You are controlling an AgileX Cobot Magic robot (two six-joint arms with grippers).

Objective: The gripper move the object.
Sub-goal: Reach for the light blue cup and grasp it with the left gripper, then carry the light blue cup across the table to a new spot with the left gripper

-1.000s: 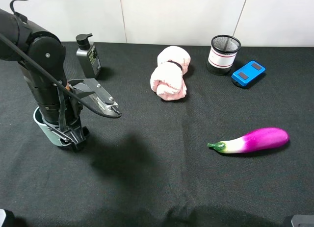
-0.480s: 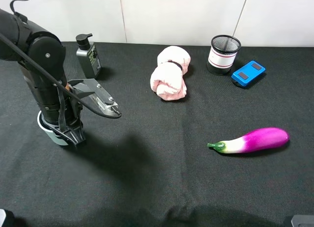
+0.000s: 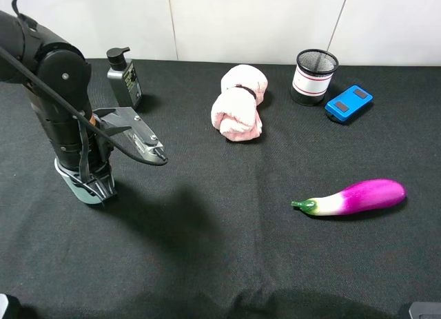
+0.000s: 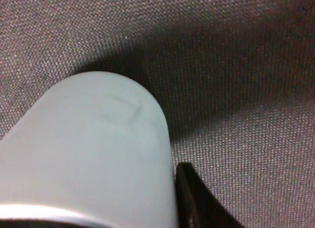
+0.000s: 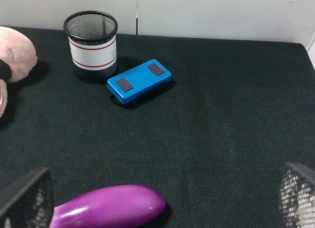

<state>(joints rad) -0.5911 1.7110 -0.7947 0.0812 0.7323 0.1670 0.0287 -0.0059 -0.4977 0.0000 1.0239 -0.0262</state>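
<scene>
The pale teal cup (image 3: pixel 71 184) is at the left of the black table, mostly hidden under my left arm. My left gripper (image 3: pixel 87 183) is shut around it, with the silver-grey bracket (image 3: pixel 138 138) sticking out to the right. In the left wrist view the cup (image 4: pixel 93 154) fills the lower left of the frame, and one black finger (image 4: pixel 193 201) presses against its side. My right gripper (image 5: pixel 165 203) is open and empty, well above the table near the purple eggplant (image 5: pixel 110 207).
A dark pump bottle (image 3: pixel 124 78) stands behind the left arm. A pink rolled cloth (image 3: pixel 238 103) lies at the back middle. A black mesh pen holder (image 3: pixel 315 76) and a blue box (image 3: pixel 349 103) are at the back right. The eggplant (image 3: pixel 355 197) lies right of centre.
My left arm has stayed in place and closed its gripper on the cup. The cup shows less from under the arm and looks less tilted.
</scene>
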